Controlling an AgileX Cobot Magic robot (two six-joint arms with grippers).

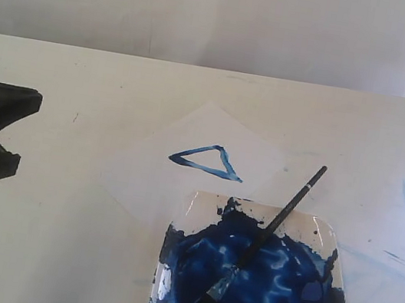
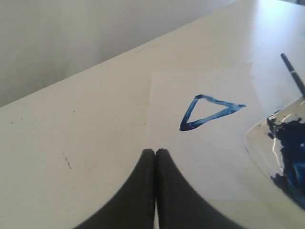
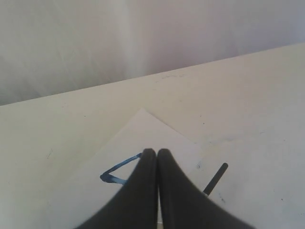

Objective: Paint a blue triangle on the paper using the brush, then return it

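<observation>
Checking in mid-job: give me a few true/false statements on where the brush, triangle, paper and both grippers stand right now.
1. The brush lies with its bristles in the paint dish. True.
2. The right gripper is shut on the brush. False: its jaws are shut on nothing; the brush lies free.
3. A closed blue triangle is on the paper. True.
4. The left gripper is open over the triangle. False: it is shut, and the triangle lies beyond its tips.
5. The paper sits on top of the dish. False: the dish's edge overlaps the paper.

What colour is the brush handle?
Black; the brush shows best in the exterior view.
</observation>
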